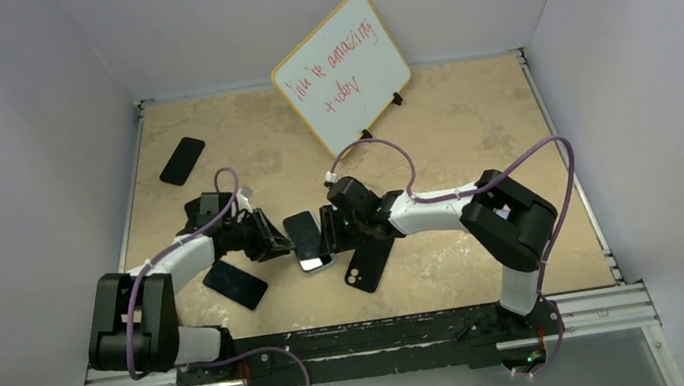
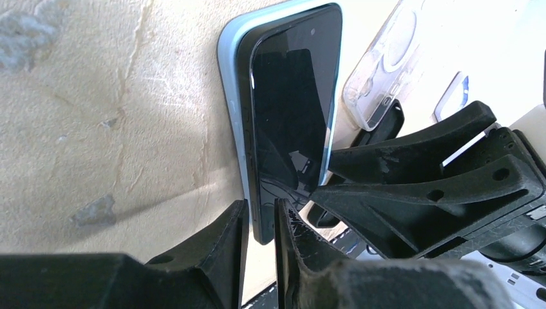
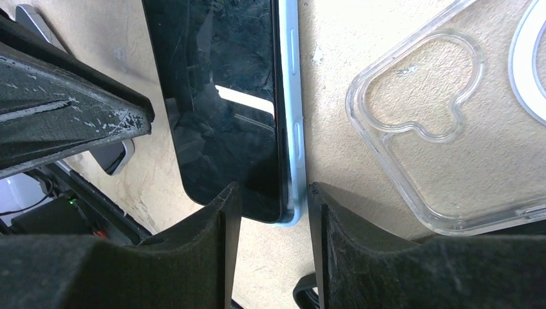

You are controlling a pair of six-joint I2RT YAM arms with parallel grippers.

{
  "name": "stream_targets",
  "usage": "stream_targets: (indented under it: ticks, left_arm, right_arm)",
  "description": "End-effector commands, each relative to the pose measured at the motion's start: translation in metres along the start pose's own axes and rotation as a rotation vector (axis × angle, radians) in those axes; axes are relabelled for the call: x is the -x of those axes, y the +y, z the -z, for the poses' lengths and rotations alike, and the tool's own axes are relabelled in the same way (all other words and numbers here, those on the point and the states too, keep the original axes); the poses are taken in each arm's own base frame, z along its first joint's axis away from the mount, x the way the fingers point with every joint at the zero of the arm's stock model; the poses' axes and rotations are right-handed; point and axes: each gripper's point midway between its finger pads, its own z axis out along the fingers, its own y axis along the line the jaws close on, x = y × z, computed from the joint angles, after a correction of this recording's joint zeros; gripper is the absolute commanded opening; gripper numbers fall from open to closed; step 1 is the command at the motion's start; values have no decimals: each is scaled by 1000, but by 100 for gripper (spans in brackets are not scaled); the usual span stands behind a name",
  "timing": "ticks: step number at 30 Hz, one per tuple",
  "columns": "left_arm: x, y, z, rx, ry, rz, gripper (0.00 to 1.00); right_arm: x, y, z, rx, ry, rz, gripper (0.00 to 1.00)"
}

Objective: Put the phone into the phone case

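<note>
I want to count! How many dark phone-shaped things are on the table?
4: back-left phone, front-left phone, blue-edged phone in the middle, and a black slab with camera hole right of it. More may be hidden.

Arms (image 1: 176, 262): two. Whiteboard (image 1: 341, 72): one. Clear case (image 3: 444, 148): one. Dark phones or cases (image 1: 307, 241): four.

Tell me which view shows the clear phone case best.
Right wrist: the clear phone case fills the right side, camera cutout plain. Left wrist shows only one end. From the top I cannot make it out.
</note>
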Motion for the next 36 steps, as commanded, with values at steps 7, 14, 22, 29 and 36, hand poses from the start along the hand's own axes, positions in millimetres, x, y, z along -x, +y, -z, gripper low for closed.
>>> stream_targets:
  ticks: [7, 14, 22, 29, 36]
  left_arm:
    - [-14, 3, -4, -9, 23, -22, 20]
    - [-22, -7, -8, -64, 52, -4, 9]
    - [-32, -9, -12, -77, 77, 17, 6]
    - [-5, -10, 1, 18, 15, -57, 18]
    - [38, -12, 18, 35, -73, -98, 26]
  right_arm:
    - [-11, 5, 2, 24, 37, 0, 41]
    - [-14, 19, 0, 75, 43, -22, 38]
    - [-21, 33, -6, 112, 54, -39, 36]
    - [-13, 19, 9, 20, 9, -26, 40]
    - [15, 12, 17, -1, -65, -18, 51]
